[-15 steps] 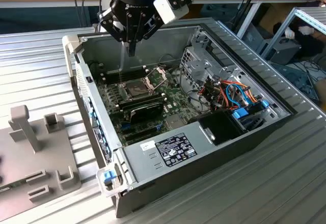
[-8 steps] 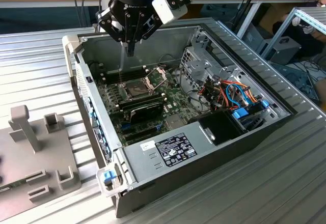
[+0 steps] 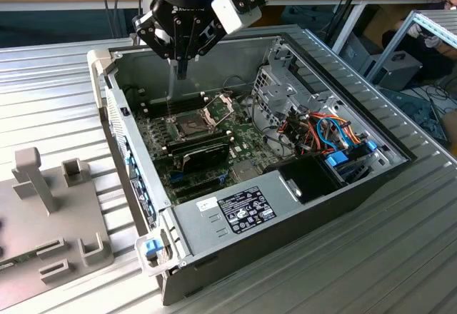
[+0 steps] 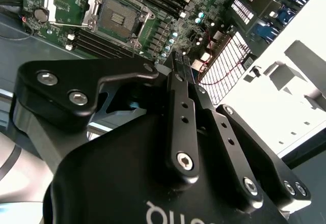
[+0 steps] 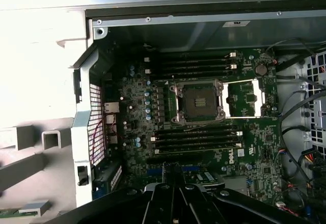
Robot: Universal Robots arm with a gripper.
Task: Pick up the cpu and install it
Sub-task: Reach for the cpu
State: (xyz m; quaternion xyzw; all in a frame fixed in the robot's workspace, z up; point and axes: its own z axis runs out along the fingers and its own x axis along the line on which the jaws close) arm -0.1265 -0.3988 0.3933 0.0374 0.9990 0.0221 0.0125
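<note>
My gripper (image 3: 182, 70) hangs above the far side of the open computer case (image 3: 285, 218), a little behind the motherboard. Its fingers are pressed together in both wrist views (image 4: 182, 63) (image 5: 170, 180). Nothing is pinched at the tips. The dark square socket (image 3: 191, 123) (image 4: 118, 16) (image 5: 198, 102) lies bare on the green motherboard. Its hinged metal frame (image 3: 220, 105) (image 5: 245, 99) is swung open beside it.
Memory sticks (image 5: 196, 63) flank the socket. A drive cage with coloured cables (image 3: 325, 132) fills the case on the exterior view's right. A grey fixture (image 3: 50, 214) sits on the ribbed table at the exterior view's left. The case wall (image 3: 114, 107) stands close to the gripper.
</note>
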